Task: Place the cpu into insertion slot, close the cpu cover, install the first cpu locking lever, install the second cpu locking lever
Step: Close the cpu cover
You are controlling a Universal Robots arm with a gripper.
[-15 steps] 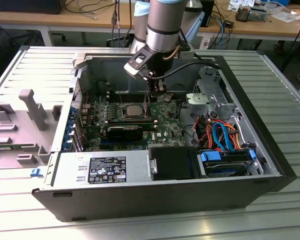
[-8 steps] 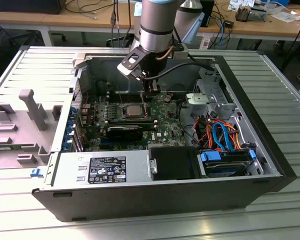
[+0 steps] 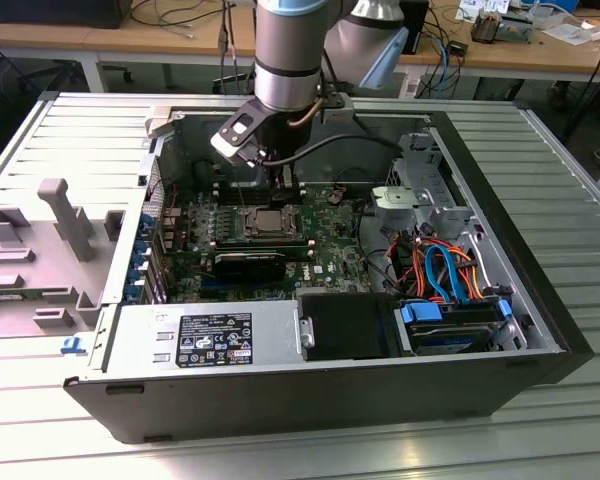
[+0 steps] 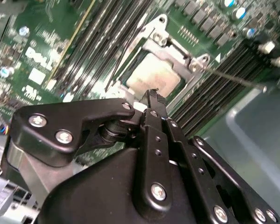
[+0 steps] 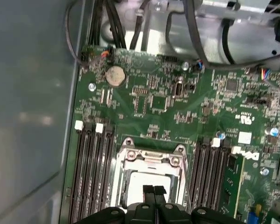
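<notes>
**Shut claw poised just above the seated cpu**

In the first wrist view, the single gripper (image 5: 154, 190) had its two fingertips pressed together, grasping nothing. Directly beyond the tips, very near, lay the one cpu (image 5: 142, 179). It sat flat in the insertion slot (image 3: 271, 222), its silver top showing through the one cpu cover (image 5: 149, 156), which appeared to lie down around it. In the second wrist view, one thin locking lever (image 4: 233, 77) stuck out free from a socket corner. Long black memory slots (image 5: 91, 172) flanked both sides on the green motherboard (image 5: 177, 116).
</notes>
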